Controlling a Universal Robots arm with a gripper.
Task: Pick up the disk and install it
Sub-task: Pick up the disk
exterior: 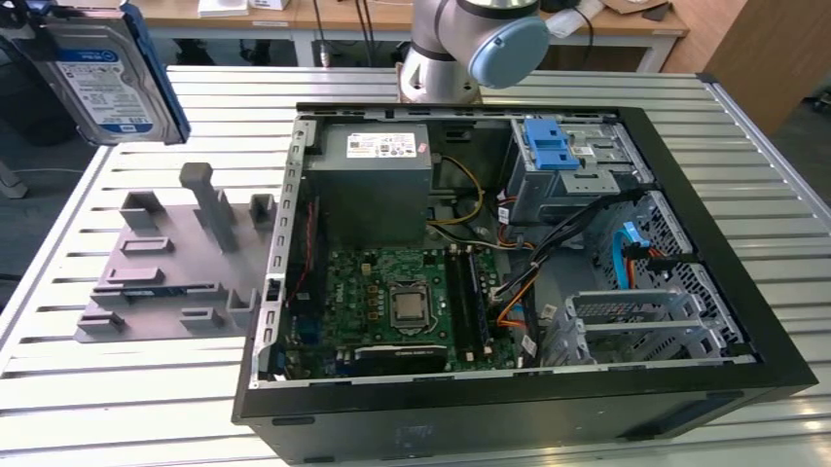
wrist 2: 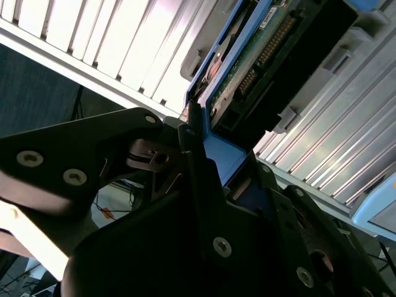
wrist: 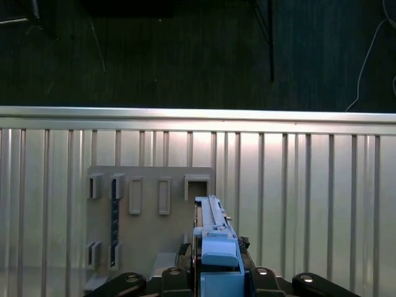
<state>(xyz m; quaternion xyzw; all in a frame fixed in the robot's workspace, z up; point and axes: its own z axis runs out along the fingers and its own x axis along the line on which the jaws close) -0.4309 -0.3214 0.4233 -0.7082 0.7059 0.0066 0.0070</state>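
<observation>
The disk, silver with a white-and-blue label and a blue carrier frame, hangs in the air high at the exterior view's left, above the slatted table and left of the open computer case. In both wrist views my gripper is shut on it: black fingers clamp the blue frame on either side. The disk's green circuit board underside shows in the second wrist view. Far below the held disk lies the grey holder plate.
The grey holder plate with upright slots sits left of the case. Inside the case are a power-supply box, a motherboard and a grey cage with a blue latch. The arm's base stands behind the case.
</observation>
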